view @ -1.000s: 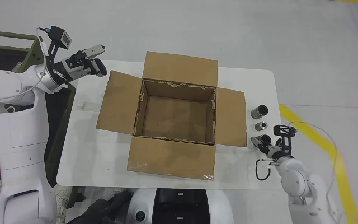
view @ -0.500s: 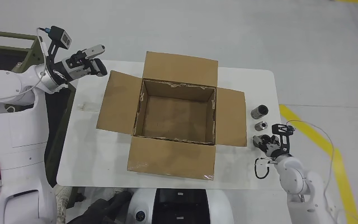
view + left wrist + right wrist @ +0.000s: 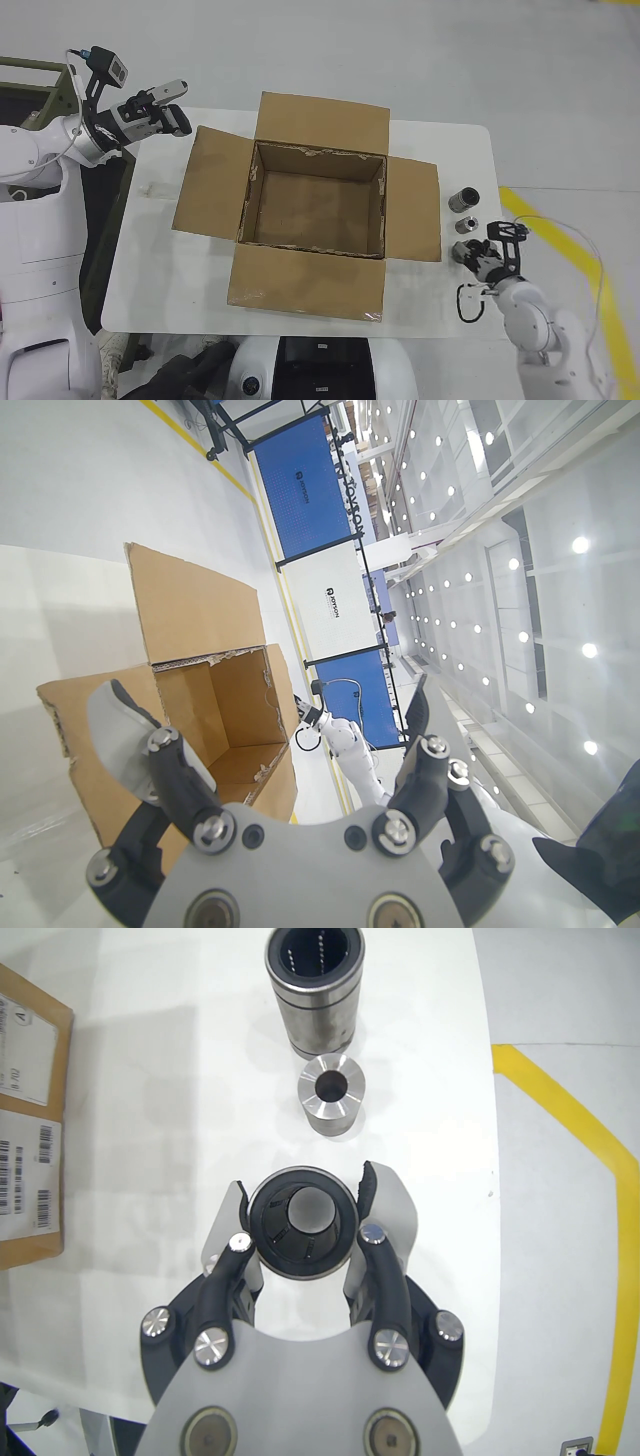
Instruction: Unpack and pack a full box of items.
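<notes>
The cardboard box (image 3: 320, 120) stands open in the middle of the table, its flaps spread out and its inside bare; its wall also appears in the left wrist view (image 3: 200, 620). My right gripper (image 3: 305, 1183) is shut on a black-ended bearing (image 3: 304, 1235) that stands upright on the table right of the box, where the top view shows that gripper (image 3: 472, 255). Just beyond it stand a small steel sleeve (image 3: 331, 1100) (image 3: 466, 226) and a larger bearing (image 3: 312, 993) (image 3: 463, 199). My left gripper (image 3: 265, 710) (image 3: 165, 110) hangs open with nothing in it, beyond the box's far left corner.
The white table (image 3: 160, 280) has free room left of the box. A dark green cart (image 3: 30, 90) stands beside the table's left edge. Yellow floor tape (image 3: 575, 1113) runs past the table's right edge. A labelled box flap (image 3: 30, 1078) lies beside the right gripper.
My right gripper has shifted slightly to the right at the upright bearing. The left arm, the box and the other two metal parts have not moved.
</notes>
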